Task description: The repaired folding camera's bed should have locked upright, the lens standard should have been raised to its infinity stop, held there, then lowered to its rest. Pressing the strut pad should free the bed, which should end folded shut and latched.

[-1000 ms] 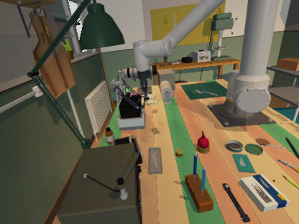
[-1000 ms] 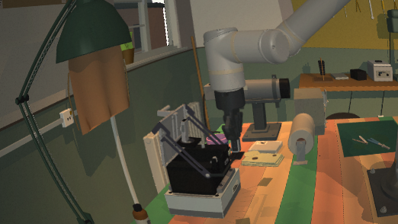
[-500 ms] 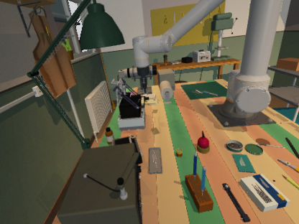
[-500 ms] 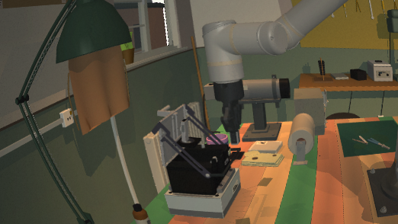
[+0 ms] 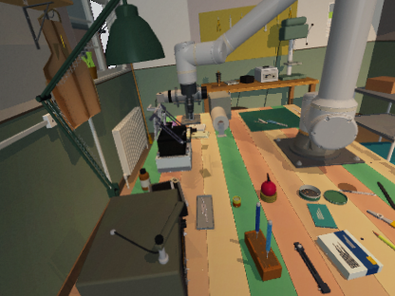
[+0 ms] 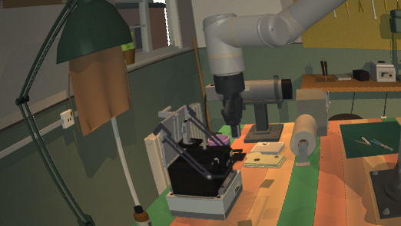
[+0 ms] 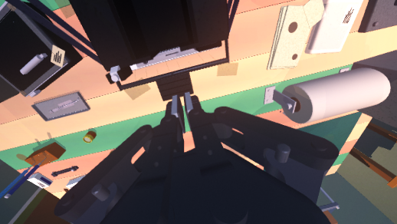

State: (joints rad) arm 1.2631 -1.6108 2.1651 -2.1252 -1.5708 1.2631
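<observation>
At the far left of the bench the black folding camera (image 6: 199, 171) sits in a pale grey cradle (image 6: 203, 200), its grey bed (image 6: 174, 128) tilted up and back with dark struts (image 6: 192, 159) running down to the body. A purple thing stands on the bench behind the camera. My gripper (image 6: 234, 132) hangs just above the camera's right side, closed and holding nothing. From the wrist camera my fingertips (image 7: 181, 105) sit right over a small ribbed black pad (image 7: 174, 86) that sticks out from the camera's frame.
A dark green case (image 5: 137, 242) stands on the near left of the bench. A green lamp (image 6: 90, 32), a grey scope on a stand (image 6: 265, 92), a paper roll (image 6: 303, 134) and flat plates (image 6: 265, 155) surround the camera. Small tools lie further right.
</observation>
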